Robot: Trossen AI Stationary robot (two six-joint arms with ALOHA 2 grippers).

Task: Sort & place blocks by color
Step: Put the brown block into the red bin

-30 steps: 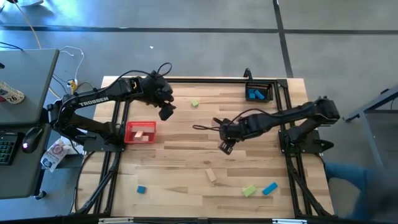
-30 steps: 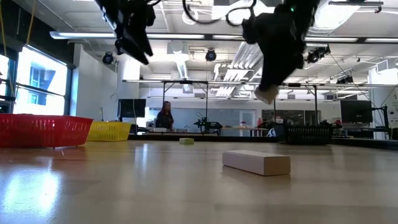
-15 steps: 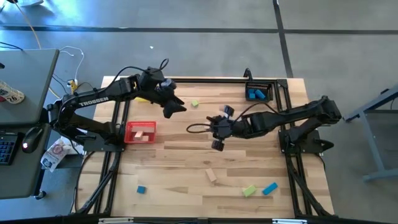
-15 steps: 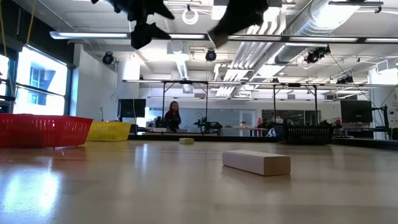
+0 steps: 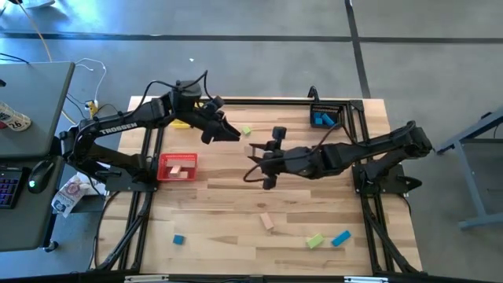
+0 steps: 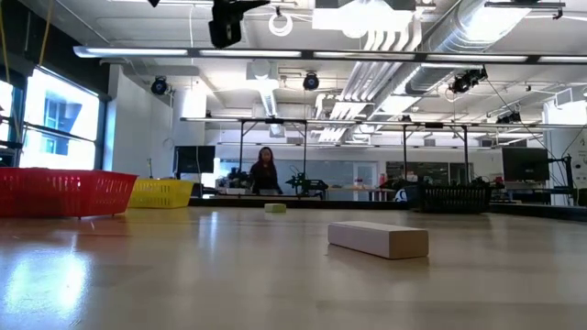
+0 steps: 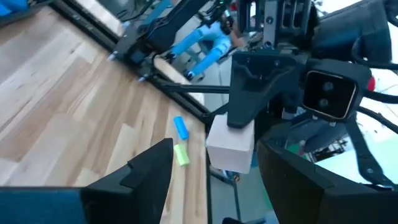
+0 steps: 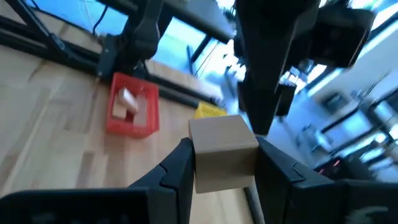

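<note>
Above the plank table (image 5: 236,212), the right gripper (image 8: 225,163) is clamping a tan block (image 8: 222,152), facing the left gripper (image 7: 211,171), which is gaping wide.

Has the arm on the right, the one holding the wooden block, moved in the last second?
Yes. In the high view the right gripper, shut on the tan block, has swung leftward, away from the black bin and nearer the red bin.

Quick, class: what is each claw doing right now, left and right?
Left claw: open, holding nothing, raised near the right claw.
Right claw: closed on a tan wooden block, lifted above the table.
</note>
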